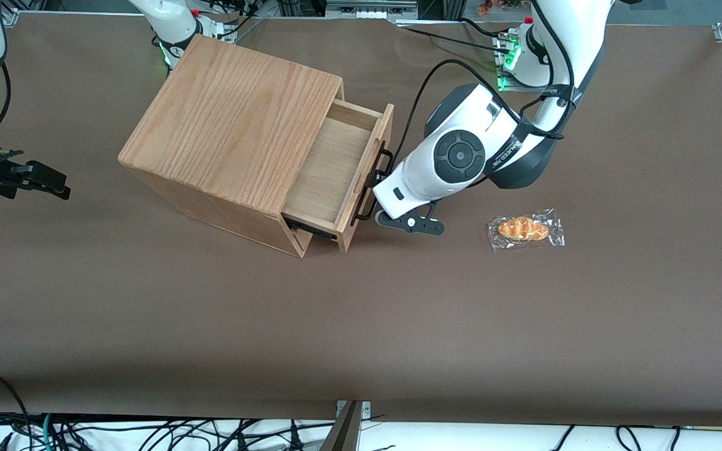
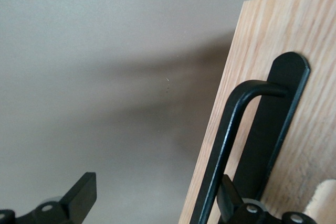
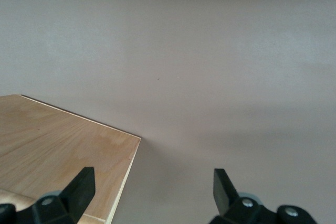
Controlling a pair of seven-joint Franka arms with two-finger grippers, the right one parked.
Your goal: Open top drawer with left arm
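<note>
The top drawer [image 1: 329, 169] of the oak-grain wooden box [image 1: 229, 119] stands partly pulled out, its bare inside showing. A thin black bar handle [image 1: 378, 181] runs across the drawer front [image 2: 273, 40]. The left arm [image 1: 461, 156] reaches down to that handle, and its gripper [image 1: 375, 191] is right at the bar, mostly hidden under the white wrist. In the left wrist view the gripper [image 2: 155, 200] is open. One finger [image 2: 227, 198] sits between the handle [image 2: 231, 124] and the drawer front, and the other finger [image 2: 81, 195] hangs over the table, away from the drawer.
A croissant in clear wrap [image 1: 526, 229] lies on the brown table cover [image 1: 361, 326], toward the working arm's end and a little nearer the front camera than the gripper. A black cable [image 1: 423, 94] loops from the arm above the drawer front.
</note>
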